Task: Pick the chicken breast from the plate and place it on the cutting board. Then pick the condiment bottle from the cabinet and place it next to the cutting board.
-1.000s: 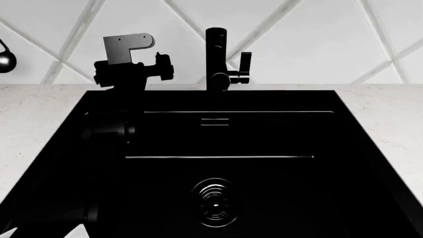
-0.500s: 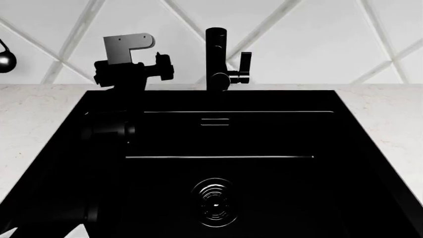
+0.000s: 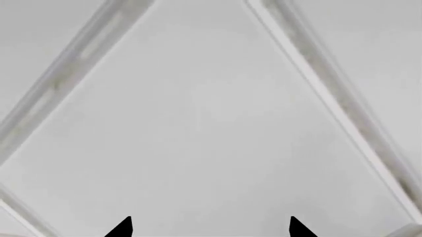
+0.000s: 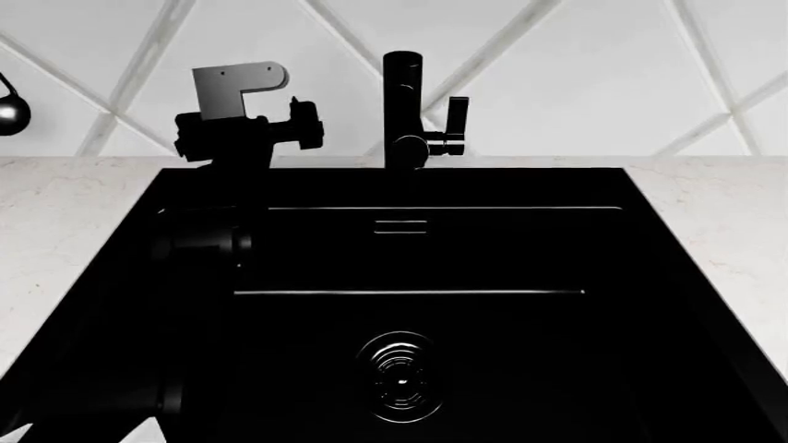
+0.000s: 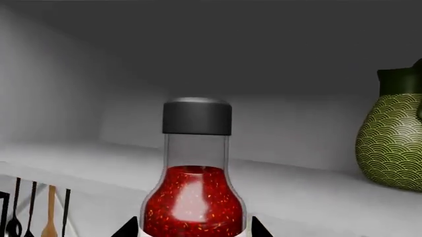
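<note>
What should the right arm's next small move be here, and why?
Probably keep the right gripper closed and carry the bottle away from the cabinet. The clear, black-capped condiment bottle of red sauce is held upright in front of the grey cabinet shelf, centred between the two dark fingertips.

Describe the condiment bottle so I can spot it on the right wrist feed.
Look between the right gripper's fingers, in front of the white cabinet's shelf. The condiment bottle is held upright, close up: clear glass, red sauce, dark cap. One neighbour, a green patterned jug, is opaque and round-bodied.

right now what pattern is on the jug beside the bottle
Green with a fine scale-like wave pattern, clearest in the right wrist view.
</note>
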